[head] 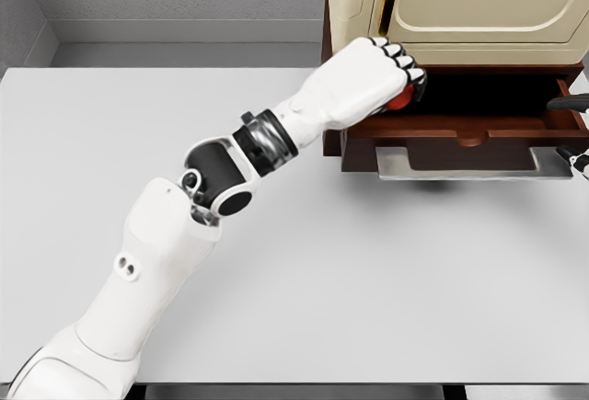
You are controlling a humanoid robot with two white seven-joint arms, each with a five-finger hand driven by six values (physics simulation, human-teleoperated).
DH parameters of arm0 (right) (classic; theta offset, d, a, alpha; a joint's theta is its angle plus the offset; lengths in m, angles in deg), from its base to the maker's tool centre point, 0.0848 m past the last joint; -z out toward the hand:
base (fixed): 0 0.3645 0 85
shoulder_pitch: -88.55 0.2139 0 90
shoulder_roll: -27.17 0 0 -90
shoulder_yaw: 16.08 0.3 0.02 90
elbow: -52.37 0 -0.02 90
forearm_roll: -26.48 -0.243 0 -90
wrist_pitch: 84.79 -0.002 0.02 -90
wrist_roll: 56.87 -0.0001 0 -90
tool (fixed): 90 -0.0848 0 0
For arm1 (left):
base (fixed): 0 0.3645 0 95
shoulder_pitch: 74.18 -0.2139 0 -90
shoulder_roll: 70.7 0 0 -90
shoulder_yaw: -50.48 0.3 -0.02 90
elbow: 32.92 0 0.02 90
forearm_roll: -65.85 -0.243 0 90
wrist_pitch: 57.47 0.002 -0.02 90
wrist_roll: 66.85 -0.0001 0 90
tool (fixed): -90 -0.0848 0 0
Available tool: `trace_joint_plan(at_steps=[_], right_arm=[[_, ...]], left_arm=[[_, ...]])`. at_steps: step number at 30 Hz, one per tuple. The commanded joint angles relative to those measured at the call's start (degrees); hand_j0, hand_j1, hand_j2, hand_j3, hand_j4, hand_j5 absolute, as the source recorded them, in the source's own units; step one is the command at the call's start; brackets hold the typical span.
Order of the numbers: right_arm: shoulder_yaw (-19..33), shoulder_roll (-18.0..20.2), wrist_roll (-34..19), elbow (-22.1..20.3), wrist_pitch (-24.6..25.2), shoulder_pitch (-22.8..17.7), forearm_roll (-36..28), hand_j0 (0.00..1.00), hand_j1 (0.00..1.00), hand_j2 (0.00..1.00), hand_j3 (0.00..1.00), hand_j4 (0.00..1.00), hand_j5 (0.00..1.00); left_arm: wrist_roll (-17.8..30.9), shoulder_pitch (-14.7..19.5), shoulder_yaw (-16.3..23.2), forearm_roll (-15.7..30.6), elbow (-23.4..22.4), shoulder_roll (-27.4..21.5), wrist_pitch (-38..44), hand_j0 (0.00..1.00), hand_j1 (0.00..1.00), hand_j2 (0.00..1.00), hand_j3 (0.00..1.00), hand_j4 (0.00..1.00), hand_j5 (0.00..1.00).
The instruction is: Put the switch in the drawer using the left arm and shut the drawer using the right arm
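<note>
My left hand (391, 74), smooth glossy white with dark-tipped fingers, is curled tight into a fist around the small red-orange switch (399, 99). Only a rounded sliver of that switch peeks out below my knuckles, so I cannot tell its full shape, which way it points, or where its long axis runs. The hand and the switch hang over the left end of the open dark reddish-brown wooden drawer (460, 131), above its shadowed hollow and just behind its front wall.

The drawer is pulled out toward me, its front panel carrying a flat, wide, brushed-metal handle (474, 163) that juts forward over the tabletop. Above it rises the cream-coloured cabinet (479, 0), with rounded, raised panel edges and a soft sheen.

My left forearm runs back down to the lower left, white shells broken by a black ringed wrist joint and a black elbow ball. All of this rests on a plain matte light-grey table (138, 142). At the right edge, beside the drawer's right end, only a scrap of my right hand (580, 156) shows.
</note>
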Motion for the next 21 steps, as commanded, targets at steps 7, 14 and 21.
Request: trace_joint_plan(at_steps=[7, 14, 21], right_arm=[[0.0, 0.1, 0.0, 0.0, 0.0, 0.0, -0.4, 0.73, 0.73, 0.73, 0.73, 0.73, 0.73], [0.0, 0.1, 0.0, -0.1, 0.0, 0.0, -0.4, 0.73, 0.73, 0.73, 0.73, 0.73, 0.73], [0.0, 0.1, 0.0, -0.1, 0.0, 0.0, -0.4, 0.73, 0.73, 0.73, 0.73, 0.73, 0.73]], left_arm=[[0.0, 1.7, 0.4, 0.6, -1.7, 0.0, 0.1, 0.34, 0.34, 0.34, 0.34, 0.34, 0.34], [-0.3, 1.7, 1.1, 0.8, -1.8, 0.0, 0.0, 0.79, 0.79, 0.79, 0.79, 0.79, 0.79], [-0.3, 1.8, 0.9, 0.7, -1.9, 0.0, 0.1, 1.0, 1.0, 1.0, 1.0, 1.0, 1.0]])
